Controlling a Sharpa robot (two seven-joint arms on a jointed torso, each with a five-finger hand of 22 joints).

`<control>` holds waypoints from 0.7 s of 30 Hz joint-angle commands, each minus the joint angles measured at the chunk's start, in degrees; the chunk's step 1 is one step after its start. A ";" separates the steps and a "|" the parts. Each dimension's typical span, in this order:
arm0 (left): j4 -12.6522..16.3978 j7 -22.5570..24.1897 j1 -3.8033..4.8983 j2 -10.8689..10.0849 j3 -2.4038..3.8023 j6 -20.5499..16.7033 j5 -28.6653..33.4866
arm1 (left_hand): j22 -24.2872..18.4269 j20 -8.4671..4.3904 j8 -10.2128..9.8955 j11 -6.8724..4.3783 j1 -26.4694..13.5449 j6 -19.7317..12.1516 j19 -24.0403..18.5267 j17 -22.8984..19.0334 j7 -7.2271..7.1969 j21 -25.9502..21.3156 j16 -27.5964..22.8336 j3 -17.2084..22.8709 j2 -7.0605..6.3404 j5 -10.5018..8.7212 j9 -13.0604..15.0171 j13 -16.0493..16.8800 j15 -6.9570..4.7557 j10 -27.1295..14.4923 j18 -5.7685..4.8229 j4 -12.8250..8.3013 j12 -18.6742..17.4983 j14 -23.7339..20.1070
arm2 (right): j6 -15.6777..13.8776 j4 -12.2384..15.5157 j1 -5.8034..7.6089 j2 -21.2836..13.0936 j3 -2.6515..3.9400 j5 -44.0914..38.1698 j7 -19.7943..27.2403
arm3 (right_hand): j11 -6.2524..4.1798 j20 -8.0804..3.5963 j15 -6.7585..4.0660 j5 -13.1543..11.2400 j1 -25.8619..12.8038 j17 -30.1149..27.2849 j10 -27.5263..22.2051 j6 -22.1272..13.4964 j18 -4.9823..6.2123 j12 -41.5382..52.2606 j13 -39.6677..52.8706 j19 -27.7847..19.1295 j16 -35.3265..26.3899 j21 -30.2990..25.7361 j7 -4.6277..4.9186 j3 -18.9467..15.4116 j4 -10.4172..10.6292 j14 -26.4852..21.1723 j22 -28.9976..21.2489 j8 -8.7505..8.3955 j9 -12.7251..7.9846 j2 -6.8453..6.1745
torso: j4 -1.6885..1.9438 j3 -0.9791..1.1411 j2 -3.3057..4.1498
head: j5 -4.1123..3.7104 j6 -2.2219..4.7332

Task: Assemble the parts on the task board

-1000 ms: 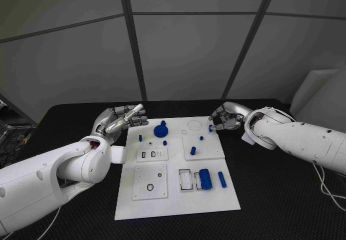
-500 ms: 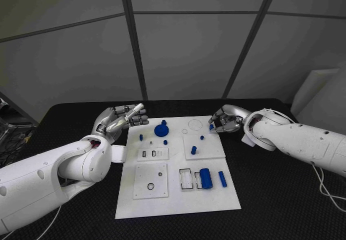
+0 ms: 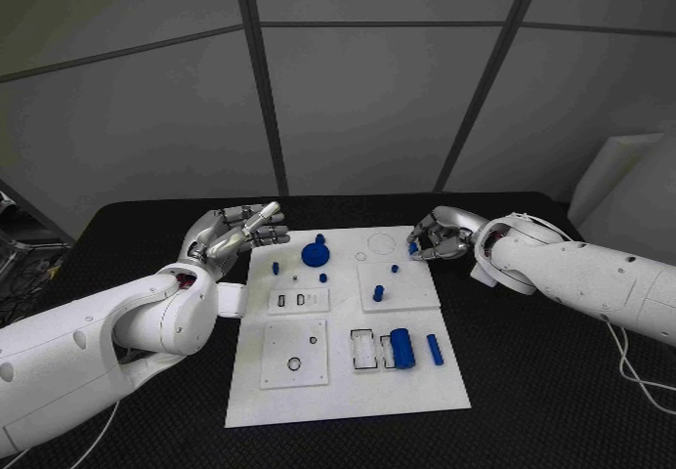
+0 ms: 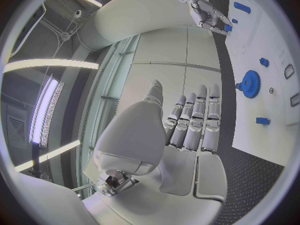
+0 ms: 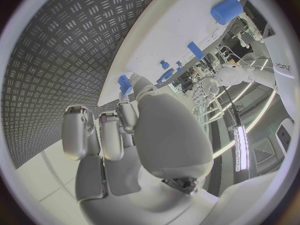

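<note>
Since a second ago the right hand [image 3: 440, 237] has been staying at much the same spot at the far right corner of the white rectangular task board [image 3: 423, 383], holding a small blue part [image 3: 413, 248] there. Its fingers [image 5: 125, 116] are curling in tightly, and the right wrist view is showing the small blue piece pinched at their tips, over the board's corner. The left hand [image 3: 232, 233] is hovering just beyond the board's far left corner, above the black textured bench [image 3: 535, 391], and has barely shifted; its fingers [image 4: 194, 120] are lying straight and side by side, holding nothing and touching nothing.

On the board, a blue gear-like disc with a knob [image 3: 316, 254] is standing near the far edge, with small blue pegs [image 3: 378, 292] scattered around the middle. Nearer the robot, a blue cylinder [image 3: 401, 349] is lying beside a thin blue bar [image 3: 434, 351] — both just right of a clear rectangular frame [image 3: 363, 351]. A black ring [image 3: 293, 364] is sitting on the left-hand white square plate [image 3: 295, 356]. These pieces are lying where they were before.
</note>
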 commanded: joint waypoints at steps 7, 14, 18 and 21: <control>-0.08 0.09 0.06 0.10 0.04 0.71 -0.38 | -0.08 0.12 -0.17 -0.03 0.15 -0.01 -0.08 0.06 1.24 -0.34 -0.36 0.00 0.41 -0.32 -0.02 0.09 0.28 -0.29 -0.63 -0.37 -0.20 -0.07 | 0.35 -0.68 -0.04 0.47 0.02 -0.67 -0.17 | 0.26 0.21 0.03 -0.48 0.00 6.66 0.33 0.81 0.18 0.47 0.19 0.18 0.09 -0.02 0.03 0.36 -0.22 4.12 2.89 0.45 0.12 0.86 | 0.00 0.02 -0.02 | 0.15 -0.05; -0.19 0.04 0.03 0.14 0.04 0.76 -0.38 | -0.10 0.13 -0.17 -0.03 0.14 -0.07 -0.09 0.08 1.25 -0.35 -0.42 -0.02 0.44 -0.32 -0.02 0.09 0.28 -0.28 -0.63 -0.42 -0.22 -0.06 | -0.03 -1.16 -0.06 0.63 0.03 -0.70 -0.17 | 0.13 0.21 -0.03 -0.59 -0.06 6.73 0.38 2.04 0.16 0.56 0.29 0.26 0.12 0.01 -0.15 0.51 -0.30 4.14 2.98 0.97 0.30 1.28 | -0.02 0.02 -0.01 | 0.49 -0.09; -0.20 0.02 0.01 0.15 0.04 0.75 -0.38 | -0.10 0.13 -0.17 -0.03 0.14 -0.07 -0.09 0.08 1.25 -0.35 -0.42 -0.02 0.44 -0.32 -0.02 0.09 0.28 -0.28 -0.63 -0.42 -0.22 -0.06 | -0.11 -1.20 -0.06 0.67 0.03 -0.70 -0.20 | -0.17 0.09 -0.24 -0.71 -0.14 6.86 0.45 3.59 0.13 0.66 0.40 0.42 0.18 0.10 -0.54 0.64 -0.38 4.16 3.20 1.76 0.58 1.65 | -0.03 -0.01 0.00 | 0.34 -0.20; -0.20 0.00 0.00 0.15 0.04 0.75 -0.38 | -0.10 0.13 -0.17 -0.03 0.14 -0.07 -0.09 0.08 1.25 -0.35 -0.42 -0.02 0.44 -0.32 -0.02 0.09 0.28 -0.28 -0.63 -0.42 -0.22 -0.06 | -0.24 -1.26 -0.06 0.70 0.03 -0.71 -0.19 | -0.59 -0.11 -0.55 -0.70 -0.02 6.89 0.52 5.16 0.13 0.76 0.51 0.45 0.19 0.11 -1.08 0.86 -0.55 4.17 3.24 2.64 0.90 2.09 | -0.04 -0.02 -0.03 | 0.34 -0.23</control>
